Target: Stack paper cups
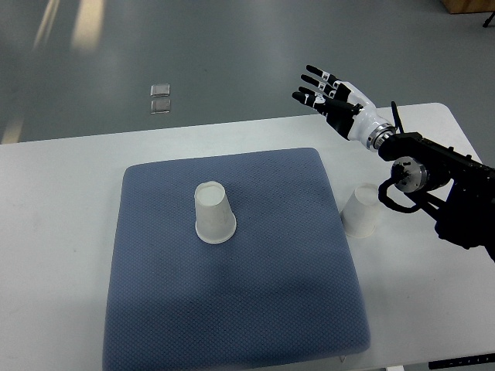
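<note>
Mat point(232, 309) holds one upturned cup point(214, 213); second cup point(360, 209) sits off-mat, unstacked. Right hand point(331, 97) spread, empty, raised beyond both.

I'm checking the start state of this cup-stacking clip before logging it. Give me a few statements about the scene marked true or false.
1. One paper cup stands upside down on the blue mat. True.
2. The second cup also stands on the mat. False: it stands on the white table, just off the mat's right edge.
3. The right hand grips a cup. False: its fingers are spread and hold nothing, up beyond the table's far edge.
4. The two cups are already stacked. False: they stand apart.
5. The left arm is out of view. True.
</note>
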Controlling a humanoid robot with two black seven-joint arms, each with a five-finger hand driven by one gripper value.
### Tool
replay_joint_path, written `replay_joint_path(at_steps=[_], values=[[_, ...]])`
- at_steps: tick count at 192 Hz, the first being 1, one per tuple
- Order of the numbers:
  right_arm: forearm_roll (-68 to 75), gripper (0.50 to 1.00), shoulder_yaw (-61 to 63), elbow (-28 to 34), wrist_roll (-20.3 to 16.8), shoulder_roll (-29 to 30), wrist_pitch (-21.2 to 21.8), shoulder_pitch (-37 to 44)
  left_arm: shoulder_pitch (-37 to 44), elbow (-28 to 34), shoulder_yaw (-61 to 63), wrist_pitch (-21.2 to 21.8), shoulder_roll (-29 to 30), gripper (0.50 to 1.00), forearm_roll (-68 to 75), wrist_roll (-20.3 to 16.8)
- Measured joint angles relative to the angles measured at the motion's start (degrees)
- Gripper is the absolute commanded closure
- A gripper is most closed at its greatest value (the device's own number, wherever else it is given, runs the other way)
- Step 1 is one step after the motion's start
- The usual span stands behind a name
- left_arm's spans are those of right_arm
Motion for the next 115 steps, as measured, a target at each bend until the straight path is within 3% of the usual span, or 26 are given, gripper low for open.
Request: replay_joint_path(at_steps=[80,115], values=[[0.2,0.574,0.1,-0.4,0.3,0.7,1.0,0.2,0.1,0.5,-0.1,0.1,0.0,0.500,-0.2,0.0],[0.2,0.574,0.2,-0.2,0.4,0.0,6.0,0.1,0.2,0.0,0.0,0.1,0.0,0.500,-0.2,0.0]])
